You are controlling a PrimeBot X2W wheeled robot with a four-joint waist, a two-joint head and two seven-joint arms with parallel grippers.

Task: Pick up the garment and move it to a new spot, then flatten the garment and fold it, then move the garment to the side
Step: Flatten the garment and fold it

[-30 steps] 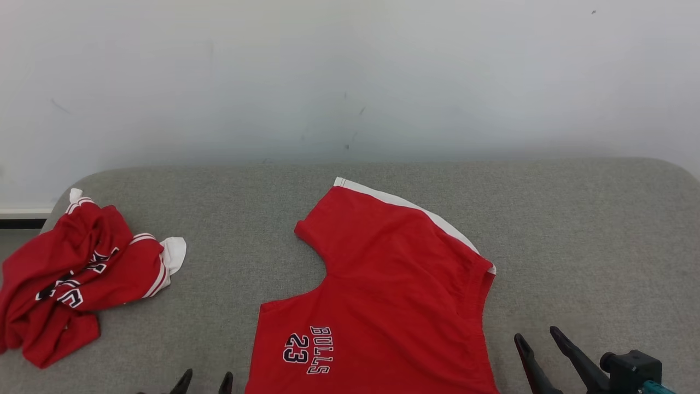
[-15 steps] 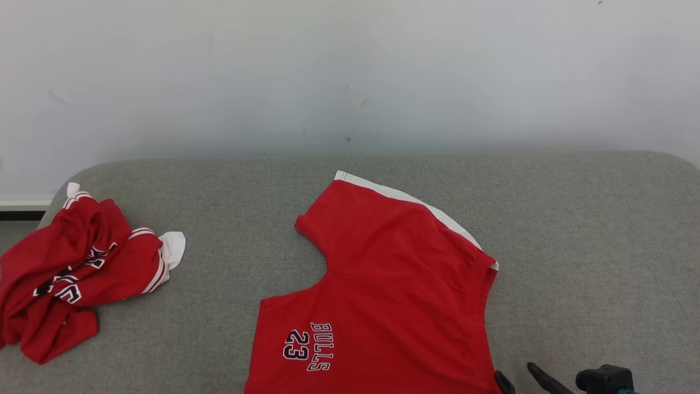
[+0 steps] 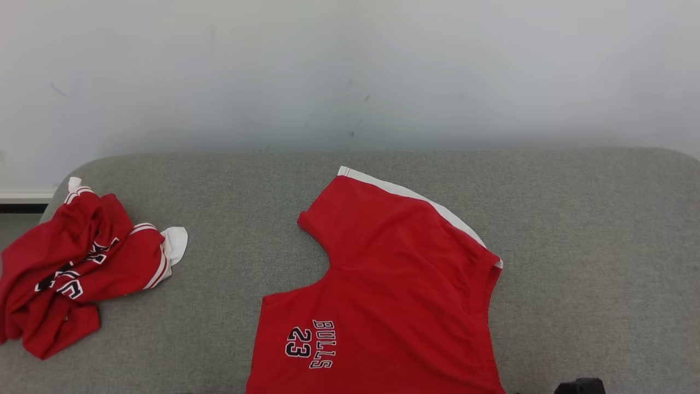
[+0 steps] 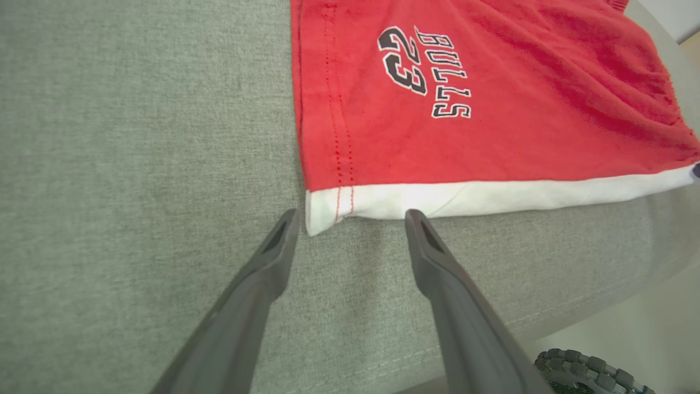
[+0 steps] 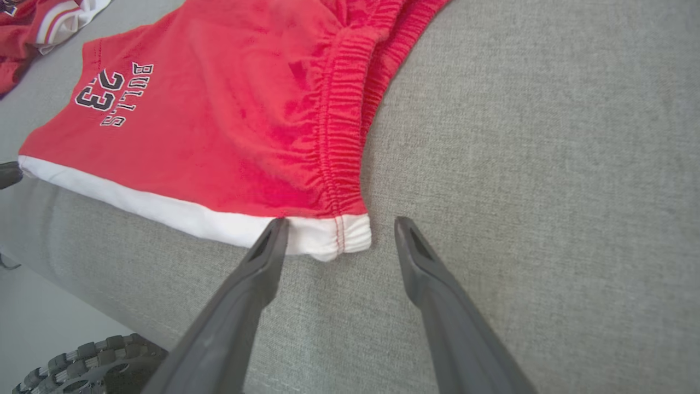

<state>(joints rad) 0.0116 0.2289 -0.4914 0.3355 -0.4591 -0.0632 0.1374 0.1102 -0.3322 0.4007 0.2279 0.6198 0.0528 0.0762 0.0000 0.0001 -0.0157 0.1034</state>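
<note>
Red shorts point(image 3: 394, 284) printed "BULLS 23" in dark letters

a plain white wall point(image 3: 350, 65) rises behind the grey fabric surface point(image 3: 590, 219).

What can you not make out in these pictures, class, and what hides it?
Head view: the red shorts' near hem, cut off by the bottom edge.
Head view: the crumpled garment's lettering, hidden in its own folds.
Right wrist view: a dark tip, cut by the left edge.
Left wrist view: whether the left pincer touches the white hem; the angle hides it.
</note>
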